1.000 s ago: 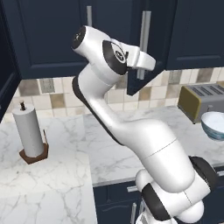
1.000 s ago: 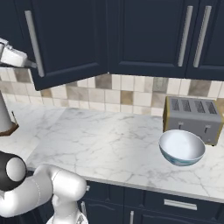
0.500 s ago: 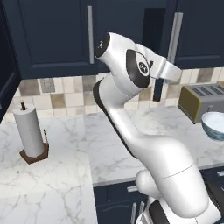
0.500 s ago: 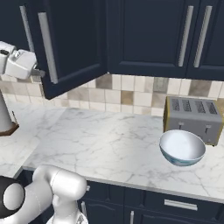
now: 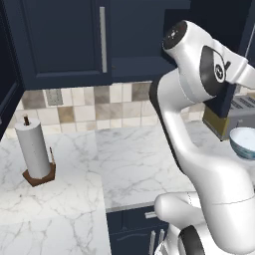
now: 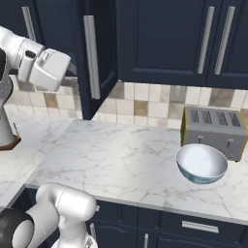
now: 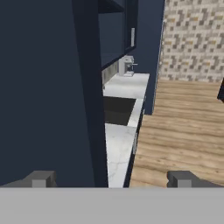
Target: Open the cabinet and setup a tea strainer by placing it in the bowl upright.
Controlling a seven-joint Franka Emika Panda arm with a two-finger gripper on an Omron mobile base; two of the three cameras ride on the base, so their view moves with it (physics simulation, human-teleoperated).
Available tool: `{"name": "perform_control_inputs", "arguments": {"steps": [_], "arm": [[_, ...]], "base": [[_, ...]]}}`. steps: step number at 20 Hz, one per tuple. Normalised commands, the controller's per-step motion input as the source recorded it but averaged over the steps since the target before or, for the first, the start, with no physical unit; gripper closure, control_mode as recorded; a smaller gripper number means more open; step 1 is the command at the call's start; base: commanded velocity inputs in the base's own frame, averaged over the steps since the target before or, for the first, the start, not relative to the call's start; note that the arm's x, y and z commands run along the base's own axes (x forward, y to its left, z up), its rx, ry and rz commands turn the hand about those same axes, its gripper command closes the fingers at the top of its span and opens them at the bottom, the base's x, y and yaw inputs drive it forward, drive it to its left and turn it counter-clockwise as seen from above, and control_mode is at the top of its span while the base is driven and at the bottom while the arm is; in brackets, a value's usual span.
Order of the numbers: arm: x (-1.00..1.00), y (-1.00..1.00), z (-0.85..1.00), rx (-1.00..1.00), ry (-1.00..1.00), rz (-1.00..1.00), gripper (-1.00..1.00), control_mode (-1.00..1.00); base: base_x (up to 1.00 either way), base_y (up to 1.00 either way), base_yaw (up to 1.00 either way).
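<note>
The cabinet [image 6: 101, 53] is dark navy with flat doors and long vertical silver bar handles; in the right base view one door [image 6: 94, 58] stands swung out toward the room, its edge and handle [image 6: 91, 55] facing the camera, above the marble counter [image 6: 121, 155]. The white hand of the arm sits just left of that door's handle, and a grey finger shows past the hand's right side there.

In the hand view the two dark finger tips [image 7: 41, 178] rise well apart at the bottom — the gripper [image 7: 111, 179] is spread wide and holds nothing. The navy door face fills the left half of that view, close beside the left tip and ending between the two tips; whether it touches the tip is unclear.

The bowl [image 6: 201, 163] — glossy, pale bluish-white with a darker blue base — rests on the counter just in front of the grey toaster [image 6: 215, 131], well apart from the hand. In the left base view the bowl [image 5: 245, 143] is cut off by the right edge and the arm covers the open door. A paper towel roll [image 5: 34, 149] stands at the left.
</note>
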Motion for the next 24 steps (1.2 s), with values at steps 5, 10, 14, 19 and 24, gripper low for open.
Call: {"name": "perform_control_inputs", "arguments": {"steps": [5, 10, 14, 19, 24], "arm": [[-0.21, -0.72, 0.05, 0.08, 0.00, -0.06, -1.00, -1.00], [-0.06, -0.50, 0.00, 0.15, -0.01, 0.00, -1.00, -1.00], [-0.08, 0.04, 0.00, 0.02, -0.08, 0.00, -1.00, -1.00], [-0.28, 0.30, 0.01, 0.00, -0.06, 0.00, -1.00, -1.00], [-0.41, 0.33, 0.01, 0.00, -0.05, 0.04, -1.00, -1.00]], "base": [[0.00, 0.00, 0.00], [0.00, 0.00, 0.00], [0.00, 0.00, 0.00], [0.00, 0.00, 0.00], [0.00, 0.00, 0.00]]}}
